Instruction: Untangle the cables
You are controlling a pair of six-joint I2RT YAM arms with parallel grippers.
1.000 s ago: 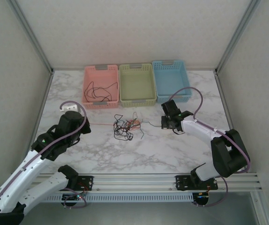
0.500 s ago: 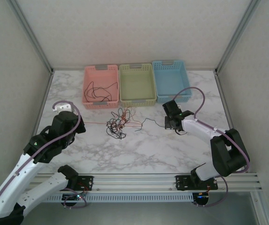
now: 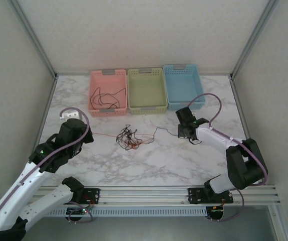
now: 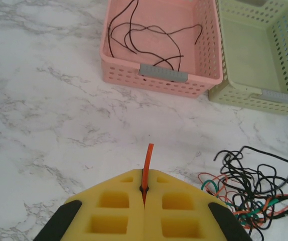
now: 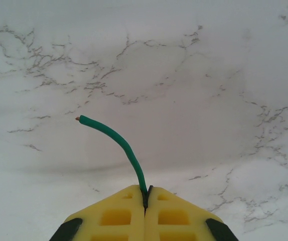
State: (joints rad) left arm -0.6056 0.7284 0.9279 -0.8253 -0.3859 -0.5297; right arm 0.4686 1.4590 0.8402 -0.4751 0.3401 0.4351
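Robot arms at work: a tangle of hair-thin black, red, orange and green cables (image 3: 127, 138) lies mid-way across the white marble worktop (image 3: 184, 160), well clear of its edges. There is open marble on the near side. Beyond stand three perforated plastic baskets, a pink basket (image 3: 108, 93), a green basket (image 3: 146, 90) and a blue basket (image 3: 183, 86). The left claw (image 4: 144, 183), pressed together, pinches an orange wire end (image 4: 147, 160). The right claw (image 5: 146, 191) likewise nips a green wire end (image 5: 119, 143). Loose black wire (image 4: 149, 37) sits in the pink basket.
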